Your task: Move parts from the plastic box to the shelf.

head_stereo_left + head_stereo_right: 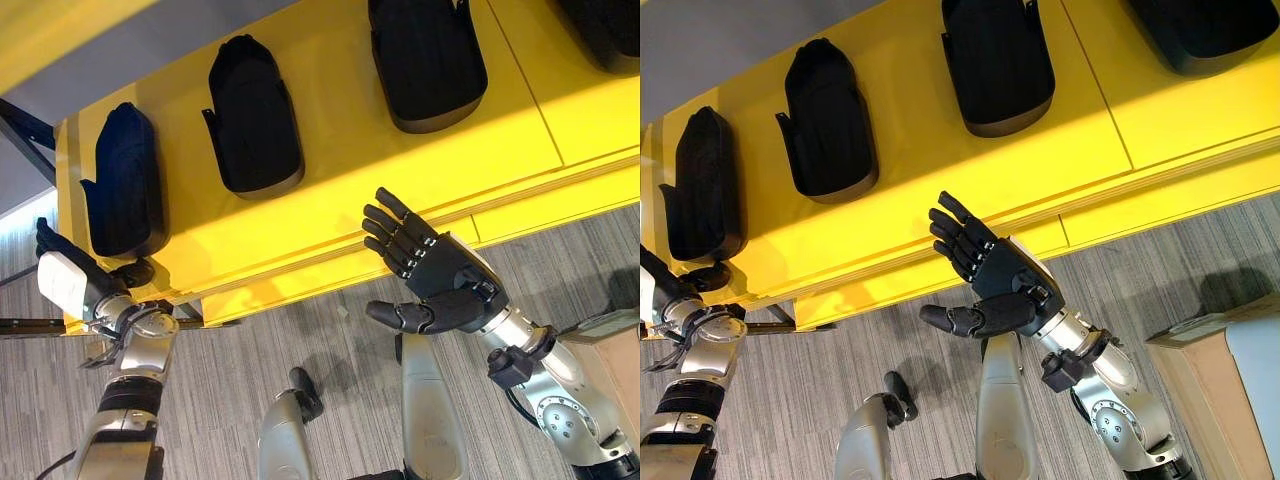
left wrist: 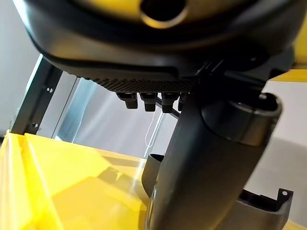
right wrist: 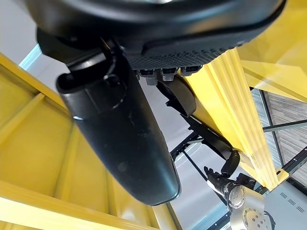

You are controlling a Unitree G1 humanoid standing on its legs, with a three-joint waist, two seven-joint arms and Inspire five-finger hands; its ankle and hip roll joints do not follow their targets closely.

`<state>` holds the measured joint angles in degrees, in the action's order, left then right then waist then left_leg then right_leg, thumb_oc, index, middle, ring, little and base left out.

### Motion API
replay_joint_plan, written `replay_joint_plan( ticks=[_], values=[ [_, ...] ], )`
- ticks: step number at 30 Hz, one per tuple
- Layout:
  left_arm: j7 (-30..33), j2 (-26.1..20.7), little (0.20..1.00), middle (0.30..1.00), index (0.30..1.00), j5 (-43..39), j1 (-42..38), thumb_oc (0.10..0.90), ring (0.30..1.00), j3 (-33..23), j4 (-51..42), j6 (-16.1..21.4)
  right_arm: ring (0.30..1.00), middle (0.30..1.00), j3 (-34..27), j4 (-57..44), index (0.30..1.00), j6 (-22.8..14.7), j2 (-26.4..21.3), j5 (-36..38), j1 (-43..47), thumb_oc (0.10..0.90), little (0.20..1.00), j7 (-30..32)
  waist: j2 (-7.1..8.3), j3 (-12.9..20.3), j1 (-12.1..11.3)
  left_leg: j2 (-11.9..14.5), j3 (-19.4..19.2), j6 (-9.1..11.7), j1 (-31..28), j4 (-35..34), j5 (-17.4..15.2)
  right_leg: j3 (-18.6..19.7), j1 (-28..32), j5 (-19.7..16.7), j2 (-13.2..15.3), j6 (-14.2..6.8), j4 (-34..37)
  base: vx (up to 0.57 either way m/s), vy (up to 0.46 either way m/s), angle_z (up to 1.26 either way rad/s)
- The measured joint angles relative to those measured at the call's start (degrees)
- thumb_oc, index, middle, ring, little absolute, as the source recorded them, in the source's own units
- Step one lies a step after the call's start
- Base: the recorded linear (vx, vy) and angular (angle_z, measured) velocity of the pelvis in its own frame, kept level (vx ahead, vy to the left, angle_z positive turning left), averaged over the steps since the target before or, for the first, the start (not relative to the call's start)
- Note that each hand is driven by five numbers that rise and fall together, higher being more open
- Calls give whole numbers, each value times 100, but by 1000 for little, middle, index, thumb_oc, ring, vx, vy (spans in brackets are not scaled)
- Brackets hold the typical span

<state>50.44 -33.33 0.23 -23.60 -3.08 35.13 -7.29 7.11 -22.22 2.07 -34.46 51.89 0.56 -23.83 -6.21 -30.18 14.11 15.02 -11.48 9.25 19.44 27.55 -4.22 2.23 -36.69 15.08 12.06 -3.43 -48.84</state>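
Four black parts [image 1: 252, 118] are lying in a row on the yellow shelf [image 1: 340, 215]. The right hand [image 1: 435, 275] is hovering at the shelf's near edge with fingers [image 1: 392, 232] spread wide, holding nothing. The left hand [image 1: 75, 275] is reaching at the shelf's left end beside the leftmost part [image 1: 122, 180]; its fingers are spread wide.

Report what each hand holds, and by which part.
Nothing is held. The right hand hangs open below the shelf edge; the left hand rests open beside a black part.

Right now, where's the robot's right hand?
In the left eye view, the right hand hangs open and empty at the yellow shelf's front edge, right of centre, below the black moulded parts.
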Motion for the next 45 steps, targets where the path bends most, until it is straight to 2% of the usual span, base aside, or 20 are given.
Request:
replay_joint_plan(
  ticks=[3, 45],
  values=[
    [6, 0, 1000, 1000, 1000, 0, -24, 900, 1000, 0, 0, 0, 1000, 1000, 3, 0, 1000, 87, -3, 0, -1, 900, 1000, 0, 0, 0, 2, 0, -5, 0, -10, 0, 0, 7, -2, 5, 0, 3, -12, 0, 0, 0],
    [13, -2, 1000, 1000, 1000, 3, -90, 900, 1000, 0, 31, -8, 1000, 1000, 11, -2, 1000, 102, -11, 1, -18, 900, 1000, 5, 1, -2, 7, 0, -53, -19, -46, 30, -48, 54, -11, 36, -1, 6, -62, 3, 0, 0]
  ],
)
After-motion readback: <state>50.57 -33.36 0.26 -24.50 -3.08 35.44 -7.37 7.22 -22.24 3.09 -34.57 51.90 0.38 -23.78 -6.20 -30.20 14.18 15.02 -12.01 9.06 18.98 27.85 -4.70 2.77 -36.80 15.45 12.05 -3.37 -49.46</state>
